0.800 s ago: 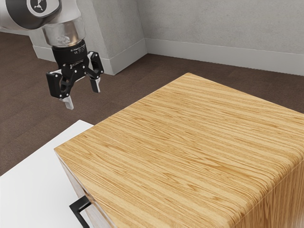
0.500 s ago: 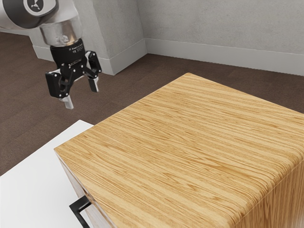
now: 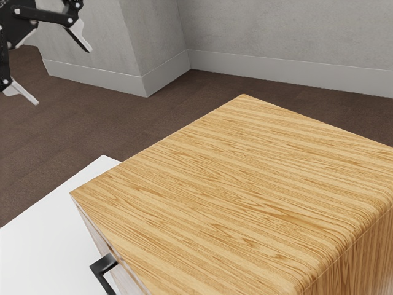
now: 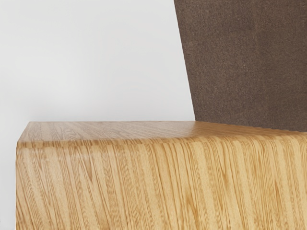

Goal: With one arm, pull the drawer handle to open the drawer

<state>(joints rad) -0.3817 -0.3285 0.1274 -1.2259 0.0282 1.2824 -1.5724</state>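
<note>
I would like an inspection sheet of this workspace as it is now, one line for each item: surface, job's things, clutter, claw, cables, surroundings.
Surface: white table, with the wooden cabinet standing on it.
Job's things: the wooden cabinet has a plain top. The black drawer handle is on its front face, at the exterior view's lower edge, and nothing touches it.
Clutter: nothing seen.
Claw: the claw is open with its fingers wide apart and holds nothing. It is high at the exterior view's upper left, well away from the drawer handle.
Cables: nothing seen.
Surroundings: brown floor, grey wall with a pale skirting board.
</note>
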